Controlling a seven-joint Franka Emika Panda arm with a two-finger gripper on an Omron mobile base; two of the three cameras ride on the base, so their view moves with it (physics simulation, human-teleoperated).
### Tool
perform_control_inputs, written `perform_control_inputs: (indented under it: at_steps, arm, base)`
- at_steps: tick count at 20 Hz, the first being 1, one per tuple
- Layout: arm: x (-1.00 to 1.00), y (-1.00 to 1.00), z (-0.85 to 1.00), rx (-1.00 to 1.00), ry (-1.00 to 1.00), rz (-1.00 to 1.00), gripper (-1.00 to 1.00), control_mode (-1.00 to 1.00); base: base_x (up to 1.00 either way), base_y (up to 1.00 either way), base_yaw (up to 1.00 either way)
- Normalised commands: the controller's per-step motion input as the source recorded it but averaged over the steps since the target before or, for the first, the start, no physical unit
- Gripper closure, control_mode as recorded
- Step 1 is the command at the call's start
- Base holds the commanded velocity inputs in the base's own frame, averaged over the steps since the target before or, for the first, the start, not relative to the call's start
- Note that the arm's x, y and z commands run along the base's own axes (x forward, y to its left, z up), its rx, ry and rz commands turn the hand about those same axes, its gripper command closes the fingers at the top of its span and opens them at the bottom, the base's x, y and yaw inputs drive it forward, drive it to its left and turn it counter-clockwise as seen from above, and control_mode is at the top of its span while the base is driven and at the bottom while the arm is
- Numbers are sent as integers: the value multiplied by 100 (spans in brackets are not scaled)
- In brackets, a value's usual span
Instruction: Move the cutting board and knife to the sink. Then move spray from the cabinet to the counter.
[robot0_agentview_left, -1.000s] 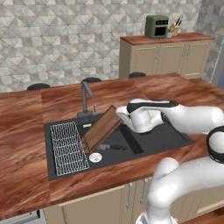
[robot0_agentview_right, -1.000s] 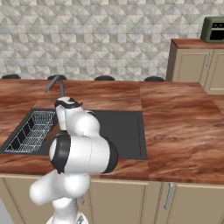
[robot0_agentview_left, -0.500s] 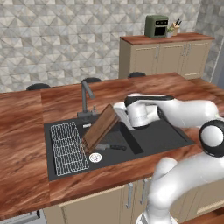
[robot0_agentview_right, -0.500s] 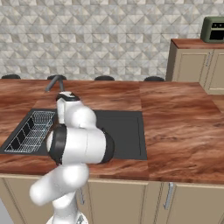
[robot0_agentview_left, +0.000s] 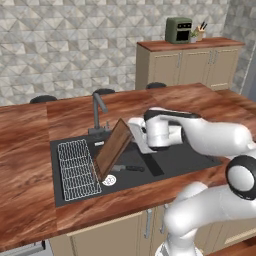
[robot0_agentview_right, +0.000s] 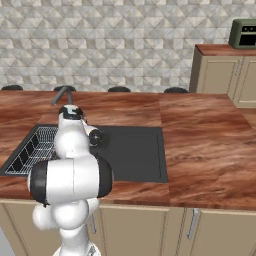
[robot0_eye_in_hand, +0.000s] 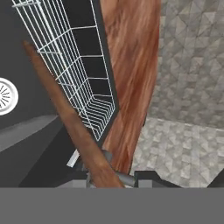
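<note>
Cutting board (robot0_agentview_left: 114, 149) now leans in the sink (robot0_agentview_left: 175, 159) over the knife (robot0_agentview_left: 128, 168) as the gripper (robot0_agentview_left: 134, 131) jaws ease slightly apart, so spray comes next.

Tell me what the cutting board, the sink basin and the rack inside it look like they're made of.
The cutting board looks like dark-brown wood with a matte finish, showing faint lengthwise grain. The sink basin is flat black without shine, perhaps composite or coated metal; the render leaves that open. The wire rack looks like thin pale-grey metal wire in a grid.
</note>
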Motion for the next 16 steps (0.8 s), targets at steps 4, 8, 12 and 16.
perform_control_inputs:
  at_steps: [4, 8, 12, 16]
  arm:
    - [-48, 34, -39, 21, 0, 0, 100, -100]
    - [-2, 7, -96, 2, 0, 0, 100, -100]
    - [8, 14, -100, -24, 0, 0, 100, -100]
    - [0, 6, -100, -33, 0, 2, 100, -100]
  base:
    - [0, 0, 0]
    - [0, 0, 0]
    - [0, 0, 0]
    - [0, 0, 0]
